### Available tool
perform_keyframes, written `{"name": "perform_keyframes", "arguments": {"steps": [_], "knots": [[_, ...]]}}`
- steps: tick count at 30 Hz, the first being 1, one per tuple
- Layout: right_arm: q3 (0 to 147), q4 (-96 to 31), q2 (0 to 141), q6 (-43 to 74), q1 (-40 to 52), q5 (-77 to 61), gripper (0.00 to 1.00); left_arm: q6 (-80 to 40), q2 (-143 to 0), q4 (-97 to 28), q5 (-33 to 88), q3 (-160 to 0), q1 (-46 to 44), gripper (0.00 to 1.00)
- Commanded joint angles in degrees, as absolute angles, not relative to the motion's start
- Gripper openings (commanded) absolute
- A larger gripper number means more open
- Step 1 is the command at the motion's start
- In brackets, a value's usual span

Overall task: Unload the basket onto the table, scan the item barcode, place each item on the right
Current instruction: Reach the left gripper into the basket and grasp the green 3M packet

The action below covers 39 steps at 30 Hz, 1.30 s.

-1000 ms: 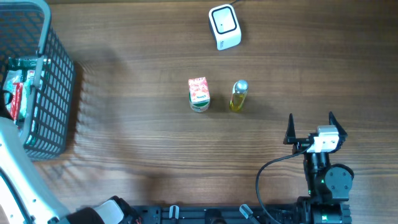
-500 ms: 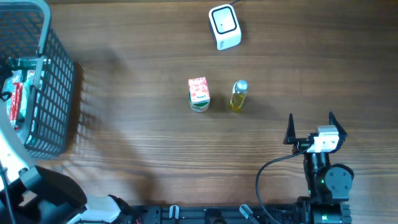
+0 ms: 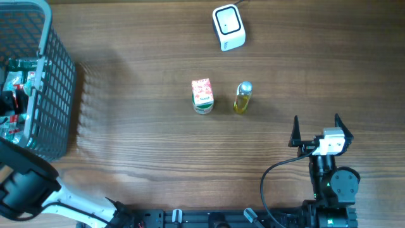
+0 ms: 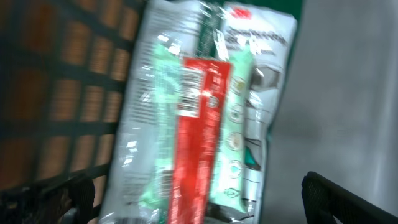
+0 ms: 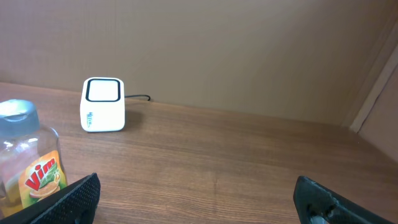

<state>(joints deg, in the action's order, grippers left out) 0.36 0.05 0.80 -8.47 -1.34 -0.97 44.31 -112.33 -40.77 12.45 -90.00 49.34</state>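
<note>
Basket: dark wire mesh, at the table's far left edge, upright.
Basket contents: plastic packs lying against the mesh; the number cannot be told.
Pack: green and white with a red strip down the middle and a barcode label near its top; it lies in the basket, right under the left wrist camera, slightly blurred.
Left gripper: above the pack inside the basket, fingers spread wide, holding nothing.
Right gripper: low on the right side, fingers spread, empty, well apart from everything.
Scanner: white, at the far middle edge, cable attached.
Carton: mid-table, red and white.
Bottle: just beside the carton, yellow liquid, grey cap.
</note>
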Motion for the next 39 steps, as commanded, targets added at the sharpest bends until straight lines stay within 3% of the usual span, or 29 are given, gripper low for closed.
{"name": "perform_keyframes", "arguments": {"steps": [1,16,17,18,22,24,26,29,39], "knots": [[0.30,0.34,0.64,-9.02,-1.48,-0.05,1.00,49.80,-115.66,-41.04,16.12,-90.37,49.30,1.00],[0.30,0.34,0.64,-9.02,-1.48,-0.08,1.00,48.36,-127.07,-36.01,16.01,-90.24,49.30,0.98],[0.30,0.34,0.64,-9.02,-1.48,-0.05,1.00,48.38,-127.11,-35.99,15.99,-90.24,49.32,0.92],[0.30,0.34,0.64,-9.02,-1.48,-0.05,1.00,48.42,-127.11,-35.97,16.03,-90.24,49.30,0.65],[0.30,0.34,0.64,-9.02,-1.48,-0.05,1.00,48.42,-127.11,-35.33,16.05,-90.24,49.30,0.42],[0.30,0.34,0.64,-9.02,-1.48,-0.05,1.00,48.40,-127.11,-35.38,16.03,-90.24,49.30,0.37],[0.30,0.34,0.64,-8.99,-1.48,-0.05,1.00,47.31,-127.07,-35.11,16.05,-90.26,49.30,0.18],[0.30,0.34,0.64,-9.02,-1.48,-0.05,1.00,45.50,-125.95,-34.70,16.08,-90.41,49.30,0.04],[0.30,0.34,0.64,-8.99,-1.48,-0.08,1.00,39.55,-110.69,-30.04,22.11,-90.41,49.23,0.04]]}}
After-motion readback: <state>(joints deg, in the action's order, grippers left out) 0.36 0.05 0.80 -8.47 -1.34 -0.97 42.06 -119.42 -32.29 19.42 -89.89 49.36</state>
